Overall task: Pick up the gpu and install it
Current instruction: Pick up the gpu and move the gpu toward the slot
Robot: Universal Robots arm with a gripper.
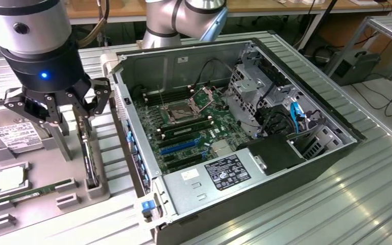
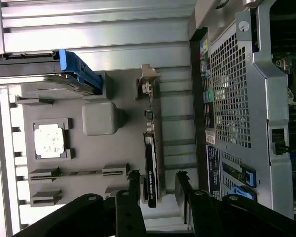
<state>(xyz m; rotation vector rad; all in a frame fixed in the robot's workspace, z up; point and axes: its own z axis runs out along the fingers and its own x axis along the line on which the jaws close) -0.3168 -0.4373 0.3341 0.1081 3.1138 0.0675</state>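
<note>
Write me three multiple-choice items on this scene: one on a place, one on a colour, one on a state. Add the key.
1. Where does the gpu stand?
A. On edge in the gray tray beside the computer case
B. In a motherboard slot
C. On the hard drive

2. What colour is the light on the arm's wrist?
A. Red
B. Blue
C. Green

3. How is the claw?
A. Shut on the gpu
B. Shut, empty
C. Open, straddling the gpu

Key: 1 A, the gpu sits upright in a tray holder; 2 B, it glows blue in the exterior view; 3 C, the jaws stand apart on either side of the gpu in the wrist view.
</note>
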